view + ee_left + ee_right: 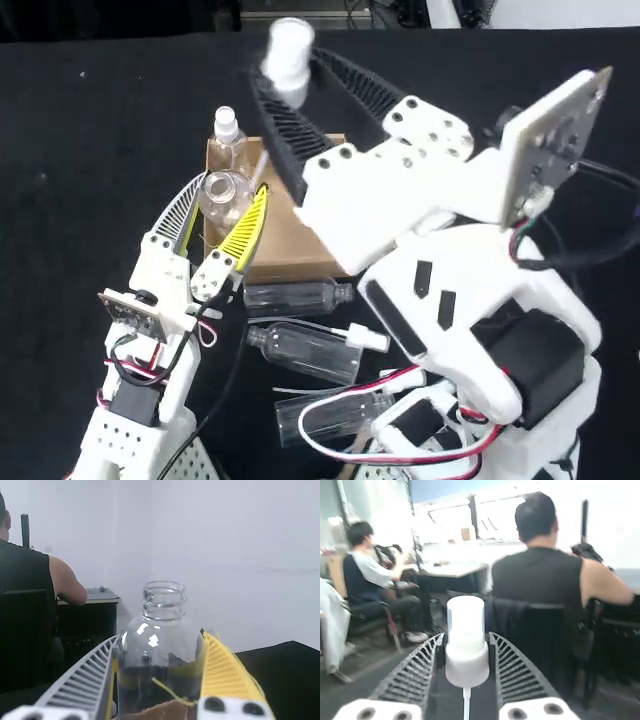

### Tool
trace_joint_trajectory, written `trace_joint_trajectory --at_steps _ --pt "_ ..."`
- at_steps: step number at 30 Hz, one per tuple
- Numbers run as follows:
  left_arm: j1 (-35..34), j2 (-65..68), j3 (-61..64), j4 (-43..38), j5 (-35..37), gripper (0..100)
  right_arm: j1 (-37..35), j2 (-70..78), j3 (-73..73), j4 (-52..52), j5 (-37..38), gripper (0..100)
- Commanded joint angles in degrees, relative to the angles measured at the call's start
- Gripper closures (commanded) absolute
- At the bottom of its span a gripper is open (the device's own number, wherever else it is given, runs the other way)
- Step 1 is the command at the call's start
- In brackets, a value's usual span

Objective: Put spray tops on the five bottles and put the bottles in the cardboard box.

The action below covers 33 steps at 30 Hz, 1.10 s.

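So, at the left, the left gripper [230, 190] is clamped on the body of an open-necked bottle [224, 196], held upright over the cardboard box [290, 255]. A capped bottle [228, 135] appears to stand at the box's far corner. The held bottle looks empty, clear and thin-walled (light, smooth, likely to flex or slip if squeezed hard). The hold below the shoulder, leaving the threaded neck free, seems right. Toward the middle, three more bottles [305, 350] lie on the black table [90, 130] just beside the box. Rightward and farther back, the right gripper [288, 68] pinches a white spray top [289, 50] by its sides. It looks small and stiff, but its thin dip tube [466, 705] hangs free and would probably bend, so it wants lining up with the neck first.
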Motion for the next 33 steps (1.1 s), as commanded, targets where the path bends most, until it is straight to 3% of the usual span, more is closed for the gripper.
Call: trace_joint_trajectory --at_steps 1,9,16,28,33 --pt "-0.1 -1.2 1.4 -0.5 0.5 97 -1.3 -1.0 0.5 -4.5 -0.4 98.7" --pt "-0.2 -1.1 1.4 -1.0 0.6 97 -1.4 -1.0 8.7 -11.9 -0.4 98.7" --pt "-0.7 -1.1 1.4 13.5 0.5 97 -1.3 -1.0 13.1 -12.3 -0.4 98.7" --pt "-0.3 -1.2 0.8 13.4 0.2 97 -1.1 -1.2 16.6 -12.2 -0.4 98.7" --pt "-0.7 -1.1 1.4 6.5 0.2 97 -1.1 -1.0 17.0 -12.3 -0.3 98.7"
